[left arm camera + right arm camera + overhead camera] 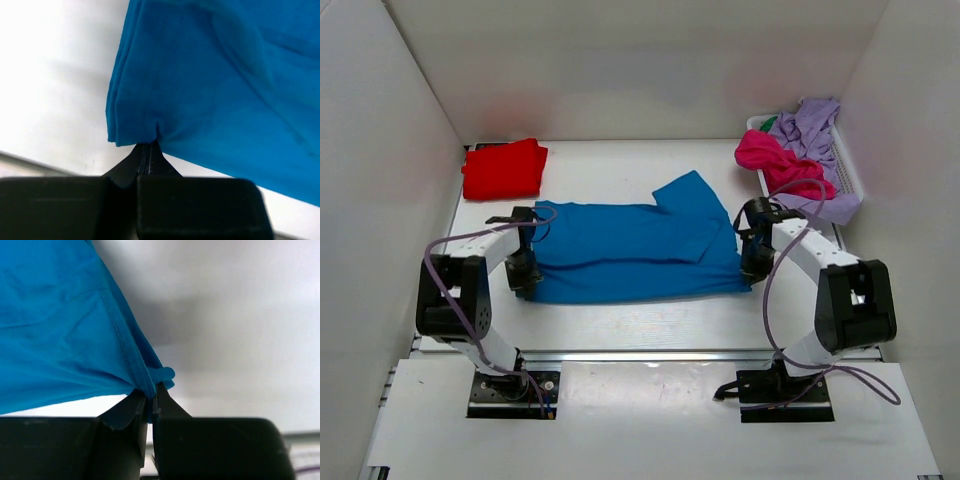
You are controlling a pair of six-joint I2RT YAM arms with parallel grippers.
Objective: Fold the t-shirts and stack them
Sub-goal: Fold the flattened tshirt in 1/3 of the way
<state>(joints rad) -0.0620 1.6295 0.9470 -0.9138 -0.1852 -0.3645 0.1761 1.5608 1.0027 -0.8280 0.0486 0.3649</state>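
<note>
The bright blue t-shirt [630,250] lies folded lengthwise in the middle of the table, one sleeve pointing to the back. My left gripper [523,275] is shut on its near left corner, seen in the left wrist view [147,145] with the cloth [210,80] bunched at the tips. My right gripper [753,268] is shut on its near right corner, seen in the right wrist view [151,395] pinching the hem [125,350]. A folded red t-shirt [503,168] lies at the back left. Magenta pink [775,160] and lilac [815,130] shirts lie in the basket.
A white slatted basket [848,170] stands at the back right against the right wall. White walls close in the left, back and right sides. A metal rail [650,355] runs along the table's near edge by the arm bases.
</note>
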